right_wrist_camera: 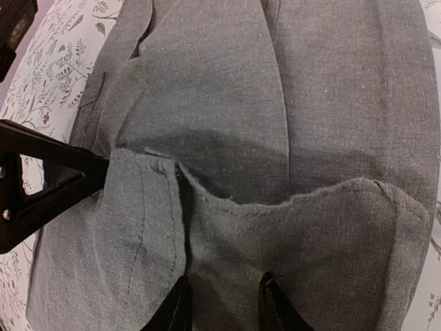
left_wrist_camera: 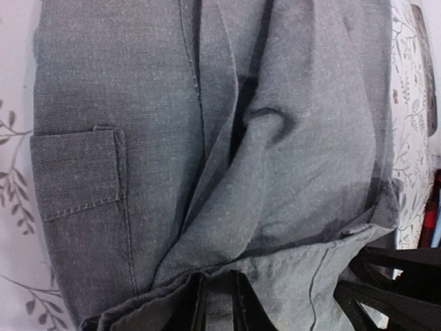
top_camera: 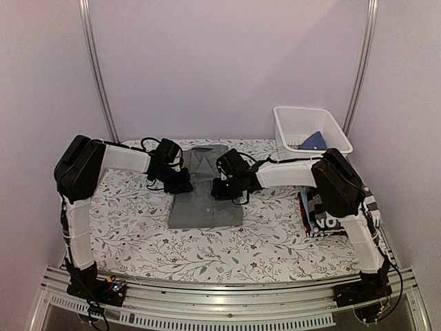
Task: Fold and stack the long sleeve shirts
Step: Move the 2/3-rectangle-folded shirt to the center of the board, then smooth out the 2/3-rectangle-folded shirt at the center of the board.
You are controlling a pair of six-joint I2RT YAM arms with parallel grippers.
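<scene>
Top external alone shows a basket (top_camera: 284, 134) beyond the grey shirt (top_camera: 205, 203).

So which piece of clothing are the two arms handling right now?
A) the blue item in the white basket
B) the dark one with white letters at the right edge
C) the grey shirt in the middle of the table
C: the left end effector and the right end effector are both partly open at the grey shirt.

2 hands (L hand (left_wrist_camera: 219, 307), R hand (right_wrist_camera: 224, 307)), 1 grey shirt (top_camera: 205, 200), 1 dark lettered shirt (top_camera: 328, 223), 1 basket (top_camera: 289, 114), 1 blue cloth (top_camera: 313, 141).
</scene>
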